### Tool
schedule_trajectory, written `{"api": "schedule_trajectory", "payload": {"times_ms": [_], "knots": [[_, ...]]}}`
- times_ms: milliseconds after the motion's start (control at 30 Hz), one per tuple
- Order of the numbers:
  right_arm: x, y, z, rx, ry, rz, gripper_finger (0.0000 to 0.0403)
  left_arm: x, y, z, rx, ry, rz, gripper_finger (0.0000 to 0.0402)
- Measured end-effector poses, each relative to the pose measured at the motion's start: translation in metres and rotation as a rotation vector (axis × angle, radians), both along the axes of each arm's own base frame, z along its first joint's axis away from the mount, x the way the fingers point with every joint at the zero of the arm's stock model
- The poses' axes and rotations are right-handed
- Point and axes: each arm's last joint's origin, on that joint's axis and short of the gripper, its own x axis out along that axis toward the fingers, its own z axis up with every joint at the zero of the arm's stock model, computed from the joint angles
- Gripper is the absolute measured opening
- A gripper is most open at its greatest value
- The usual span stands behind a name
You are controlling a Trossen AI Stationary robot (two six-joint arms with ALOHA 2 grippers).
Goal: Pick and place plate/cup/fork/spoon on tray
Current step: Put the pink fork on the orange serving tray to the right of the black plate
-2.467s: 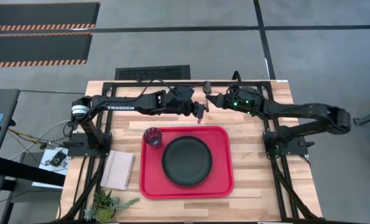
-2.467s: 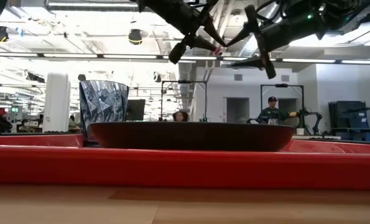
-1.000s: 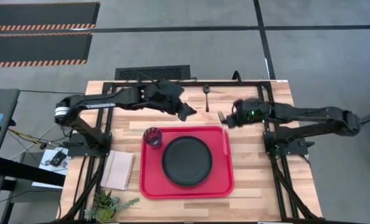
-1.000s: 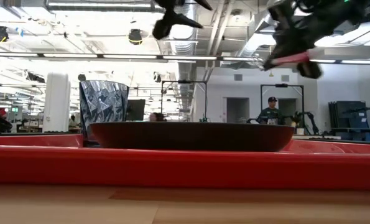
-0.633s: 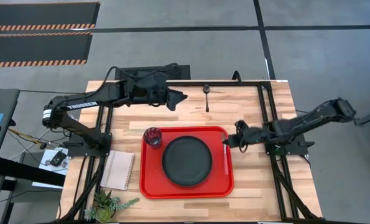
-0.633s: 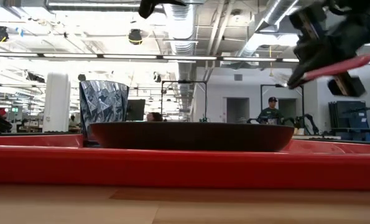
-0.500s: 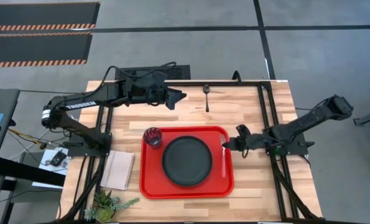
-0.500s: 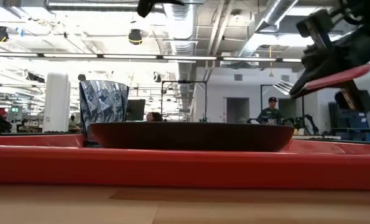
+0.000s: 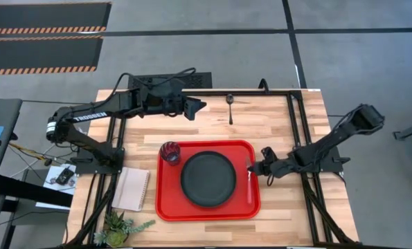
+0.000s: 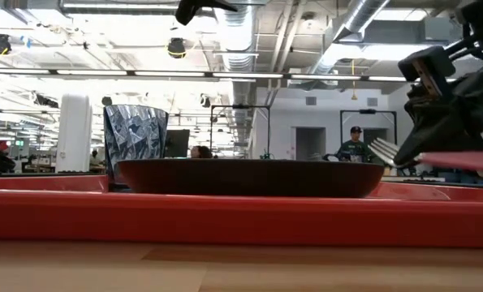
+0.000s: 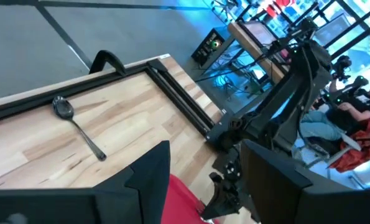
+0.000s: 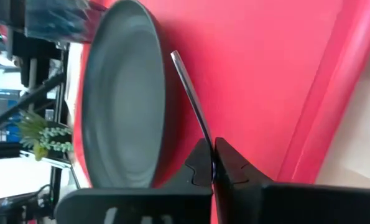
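Note:
The red tray (image 9: 244, 207) lies in the middle of the table with the black plate (image 9: 208, 178) at its centre and the dark cup (image 9: 169, 152) in its far left corner. My right gripper (image 9: 250, 169) is shut on the fork (image 10: 385, 150) over the tray's right side, beside the plate. The dark spoon (image 9: 230, 107) lies flat on the wood beyond the tray. My left gripper (image 9: 200, 107) hangs open in the air to the spoon's left, with nothing between its fingers (image 11: 152, 177). My right gripper pinches the fork between its two fingers where the metal neck (image 12: 200, 127) meets the pink handle (image 10: 468, 161). The fingers come from the table's right, slanting down, and lie across the fork. The fork hangs about level a little above the tray, tines toward the far edge.
A white notepad (image 9: 131, 189) and a small plant (image 9: 119, 227) sit at the near left. Black frame rails (image 9: 294, 117) run along the table's far and right sides. People show in the room beyond the table.
My right gripper has carried the fork toward the near edge and down, from beyond the tray to low over its right side. My left gripper has drawn back toward the far left and risen.

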Motion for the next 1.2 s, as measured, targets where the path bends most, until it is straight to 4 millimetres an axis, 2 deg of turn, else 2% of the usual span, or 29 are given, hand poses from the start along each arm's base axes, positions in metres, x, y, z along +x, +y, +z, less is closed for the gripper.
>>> {"api": "schedule_trajectory", "payload": {"times_ms": [400,867,1200], "knots": [[0.012,0.007,-0.025,0.009,0.039,-0.004,0.0009,0.0,0.001,0.0,0.001,0.001,0.011,0.0181],[0.013,0.007,-0.026,0.026,0.039,-0.019,0.0046,0.0,0.001,0.0,0.002,0.001,0.016,0.018],[0.01,0.006,-0.025,0.034,0.055,-0.027,0.005,0.0,0.001,0.0,0.002,0.001,0.016,0.018]]}}
